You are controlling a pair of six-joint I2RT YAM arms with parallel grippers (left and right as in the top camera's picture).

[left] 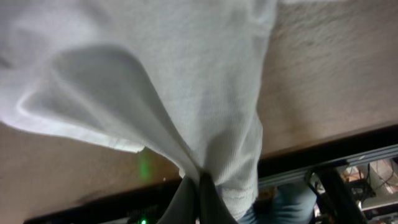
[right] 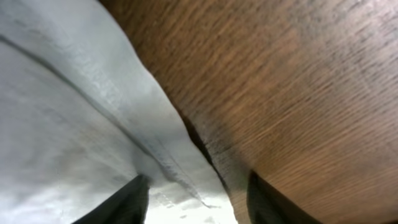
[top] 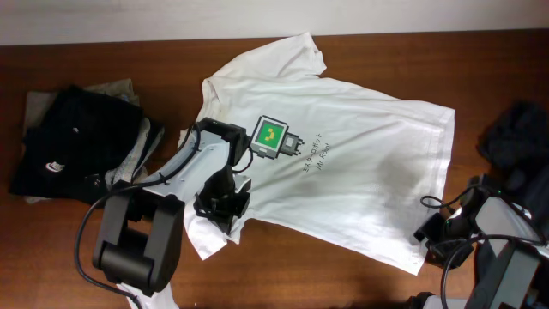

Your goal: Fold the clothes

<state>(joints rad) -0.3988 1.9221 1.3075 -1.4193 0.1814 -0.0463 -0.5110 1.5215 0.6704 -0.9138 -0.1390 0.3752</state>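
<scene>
A white T-shirt (top: 369,146) with small dark lettering lies spread on the brown wooden table (top: 103,51). My left gripper (top: 221,204) is shut on a fold of the shirt's lower left part. In the left wrist view the fingers (left: 198,186) pinch the white fabric (left: 155,74), which is pulled up into a ridge. My right gripper (top: 434,240) is at the shirt's lower right corner. In the right wrist view its fingers (right: 196,205) are apart, with the shirt's stitched hem (right: 124,106) lying between them on the table.
A pile of dark and grey clothes (top: 73,142) lies at the left. A dark garment (top: 519,137) lies at the right edge. The table's front edge (left: 323,152) shows in the left wrist view, with dark framing below it.
</scene>
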